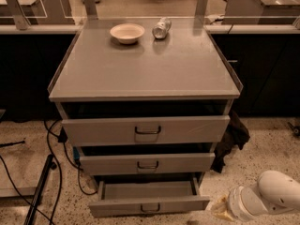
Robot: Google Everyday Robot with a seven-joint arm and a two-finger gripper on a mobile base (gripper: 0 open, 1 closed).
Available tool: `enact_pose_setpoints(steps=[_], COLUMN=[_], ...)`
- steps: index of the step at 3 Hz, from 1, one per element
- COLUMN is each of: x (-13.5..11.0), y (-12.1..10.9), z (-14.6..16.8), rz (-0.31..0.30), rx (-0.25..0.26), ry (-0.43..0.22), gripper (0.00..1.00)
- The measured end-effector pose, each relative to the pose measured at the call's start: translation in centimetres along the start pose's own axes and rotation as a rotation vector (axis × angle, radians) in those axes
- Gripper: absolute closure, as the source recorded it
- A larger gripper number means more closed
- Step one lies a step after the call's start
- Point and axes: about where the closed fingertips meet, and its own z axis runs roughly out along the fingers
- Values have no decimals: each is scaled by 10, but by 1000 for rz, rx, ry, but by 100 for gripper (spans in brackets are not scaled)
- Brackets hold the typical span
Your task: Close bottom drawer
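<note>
The claw point(218, 210) lies just right of the bottom drawer point(117, 205).

The cabinet top point(140, 74) carries a bowl point(127, 32) and a toppled can point(161, 28); pincer point(219, 210) at lower right.
</note>
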Motion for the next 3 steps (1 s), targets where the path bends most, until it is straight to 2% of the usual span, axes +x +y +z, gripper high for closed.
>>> enact_pose_setpoints(steps=[1,2,3], x=[22,35,42], y=[-11,-36,-51], z=[47,126,180], rz=[-35,-85,-98], rx=[22,47,43], ry=[-25,-105,-160], gripper=[100,100,100])
